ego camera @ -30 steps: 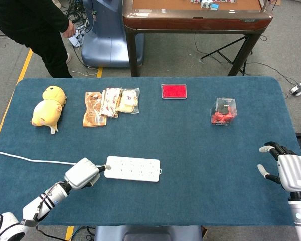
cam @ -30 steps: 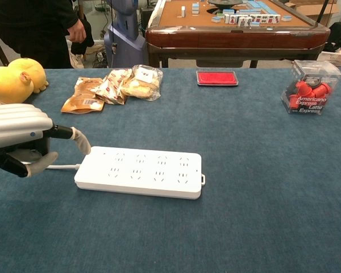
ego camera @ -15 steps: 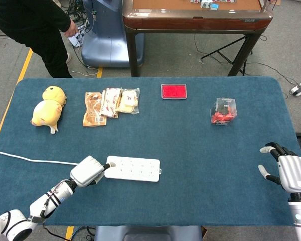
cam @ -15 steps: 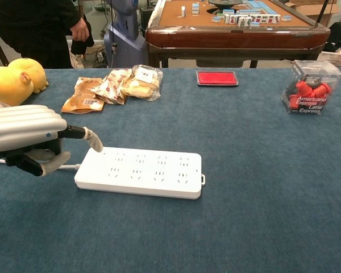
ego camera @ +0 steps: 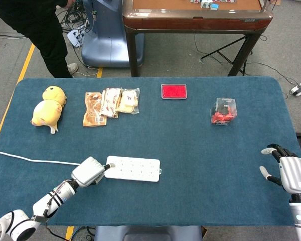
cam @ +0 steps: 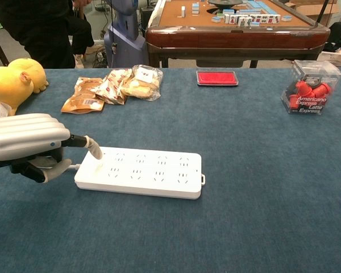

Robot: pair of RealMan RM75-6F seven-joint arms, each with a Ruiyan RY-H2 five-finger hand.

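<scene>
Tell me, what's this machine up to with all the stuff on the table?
The robot's left hand is at the near end of a white power strip on the blue table, one finger touching its top. Its right hand hangs at the table's far right edge, fingers apart, holding nothing. A yellow plush toy, snack packets, a red pad and a clear box of red capsules lie untouched further back.

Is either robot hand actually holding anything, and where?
Neither. The left robot hand only touches the power strip at its cord end with a fingertip; the right robot hand is open.
</scene>
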